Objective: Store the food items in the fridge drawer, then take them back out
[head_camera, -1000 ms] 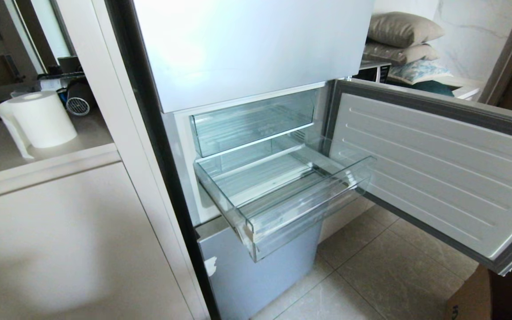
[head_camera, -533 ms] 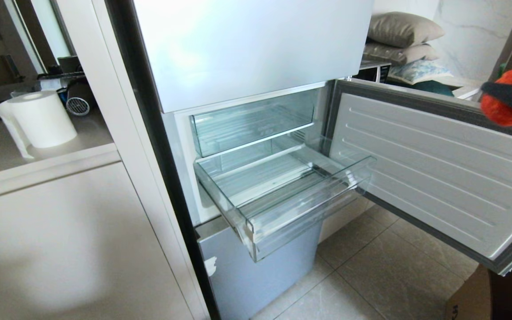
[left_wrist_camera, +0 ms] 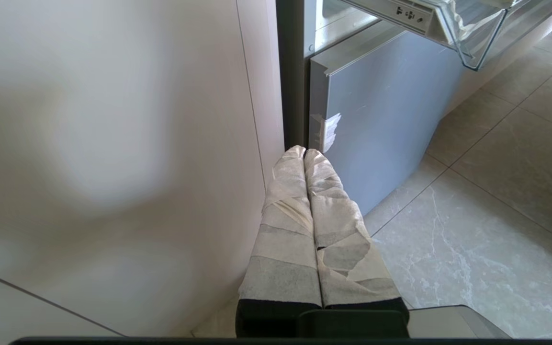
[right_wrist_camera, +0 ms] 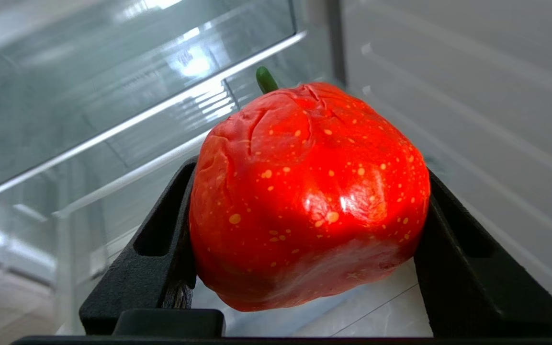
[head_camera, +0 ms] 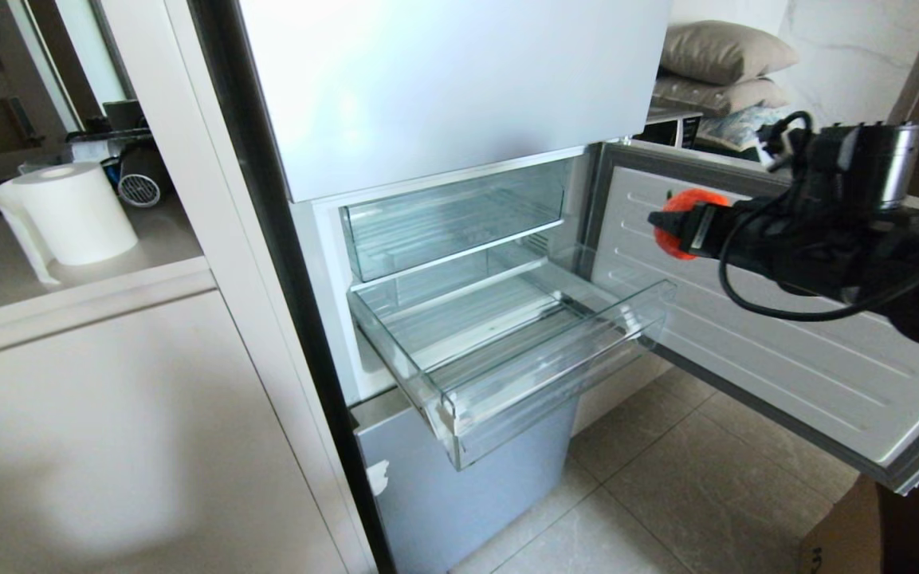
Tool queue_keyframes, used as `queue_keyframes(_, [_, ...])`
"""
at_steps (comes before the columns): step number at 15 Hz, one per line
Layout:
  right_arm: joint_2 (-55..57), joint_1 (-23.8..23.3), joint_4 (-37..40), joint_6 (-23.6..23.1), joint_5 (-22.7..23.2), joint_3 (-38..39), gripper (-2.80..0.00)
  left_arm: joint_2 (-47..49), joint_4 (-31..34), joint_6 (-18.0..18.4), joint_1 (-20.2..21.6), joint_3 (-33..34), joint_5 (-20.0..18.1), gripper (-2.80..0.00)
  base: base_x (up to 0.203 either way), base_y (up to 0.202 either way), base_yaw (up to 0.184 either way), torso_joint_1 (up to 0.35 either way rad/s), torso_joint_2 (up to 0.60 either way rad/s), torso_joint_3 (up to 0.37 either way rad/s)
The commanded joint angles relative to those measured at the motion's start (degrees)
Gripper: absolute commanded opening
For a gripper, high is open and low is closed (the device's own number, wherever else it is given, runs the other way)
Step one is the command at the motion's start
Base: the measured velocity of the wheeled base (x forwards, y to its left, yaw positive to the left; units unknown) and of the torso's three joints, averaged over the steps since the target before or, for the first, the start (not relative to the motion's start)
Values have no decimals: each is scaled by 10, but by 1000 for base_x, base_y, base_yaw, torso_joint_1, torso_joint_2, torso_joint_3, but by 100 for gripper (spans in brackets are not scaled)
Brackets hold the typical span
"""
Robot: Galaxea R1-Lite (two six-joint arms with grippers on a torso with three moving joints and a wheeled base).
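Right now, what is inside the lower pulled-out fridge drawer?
Nothing shows in the fridge drawer, only its ribbed floor. The red fruit is beside it, in the right claw.

Domestic kitchen: fridge (head_camera: 443, 88) set between beige cabinets (head_camera: 108, 430), paper towel roll (head_camera: 68, 211), tiled floor (head_camera: 666, 494), stacked pillows (head_camera: 722, 68) beyond.

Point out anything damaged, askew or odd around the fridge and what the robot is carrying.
The red fruit in the right gripper looks dented and creased near its stem. A torn scrap of white tape clings to the fridge's lower front. The left gripper's fingers are wrapped in peeling tape. The fridge drawer sits straight.
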Motion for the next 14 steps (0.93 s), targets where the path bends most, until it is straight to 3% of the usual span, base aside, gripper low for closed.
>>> queue_keyframes(1, [139, 39, -1, -13, -16, -79, -280, 0, 1, 0, 0, 0, 0, -280, 0, 0, 0, 0, 0, 0])
queue_keyframes(5, [254, 74, 28, -63, -27, -233, -280, 0, 1, 0, 0, 0, 0, -280, 0, 0, 0, 0, 0, 0])
queue_keyframes(9, [340, 96, 92, -75, -29, -366, -280, 0, 1, 0, 0, 0, 0, -280, 0, 0, 0, 0, 0, 0])
queue_keyframes(14, [387, 118, 128, -77, -28, -399, -280, 0, 1, 0, 0, 0, 0, -280, 0, 0, 0, 0, 0, 0])
